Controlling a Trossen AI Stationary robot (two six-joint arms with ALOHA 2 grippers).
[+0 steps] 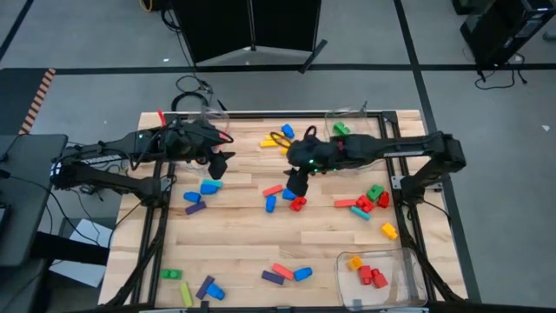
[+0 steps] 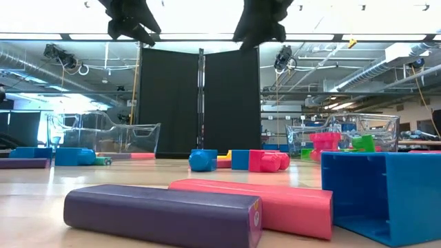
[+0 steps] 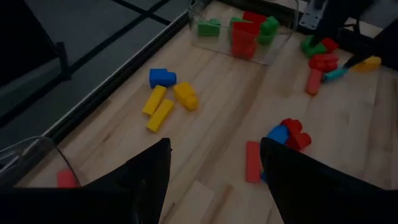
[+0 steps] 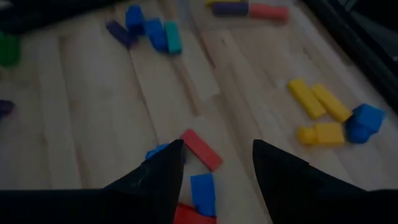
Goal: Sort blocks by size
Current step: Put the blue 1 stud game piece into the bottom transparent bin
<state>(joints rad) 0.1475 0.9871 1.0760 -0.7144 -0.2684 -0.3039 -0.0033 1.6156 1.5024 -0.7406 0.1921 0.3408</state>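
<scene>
Left hand [image 1: 221,163]: raised above the far-left part of the tabletop [image 1: 234,239], fingers [image 3: 146,177] spread apart, nothing between them. Just near of it on the boards lie a blue block [image 1: 210,186], a second blue block [image 1: 191,197] and a purple bar [image 1: 195,208].

Near-left corner: a green stub [image 1: 170,274], a yellow bar [image 1: 186,294], a purple block [image 1: 205,286] and a blue block [image 1: 216,293], close together.

Far-left bin [image 1: 211,116]: clear plastic, at the far edge behind the left hand; a red piece [image 3: 66,178] shows by its wall in the left wrist view.

Centre, far: yellow blocks [image 1: 271,142] with a blue block [image 1: 287,130] beside them.

Right hand [image 1: 296,183]: raised over the middle of the tabletop, fingers [image 4: 158,174] spread, holding nothing. Directly below it sit a red bar [image 1: 273,189], blue blocks [image 1: 271,203] and red blocks [image 1: 298,203], touching or nearly so.

Centre, near: a purple bar [image 1: 272,277], a red-pink bar [image 1: 283,271] and a blue block [image 1: 302,273], side by side.

Right side: a cluster of red and green blocks [image 1: 373,196] with a red bar [image 1: 345,203] and a teal bar [image 1: 360,212]; a yellow block [image 1: 388,230] lies apart, nearer.

Far-right bin [image 1: 346,120]: clear, holding green and red blocks [image 1: 340,129].

Near-right bin [image 1: 382,278]: clear, holding red blocks [image 1: 372,276] and an orange block [image 1: 355,262].
</scene>
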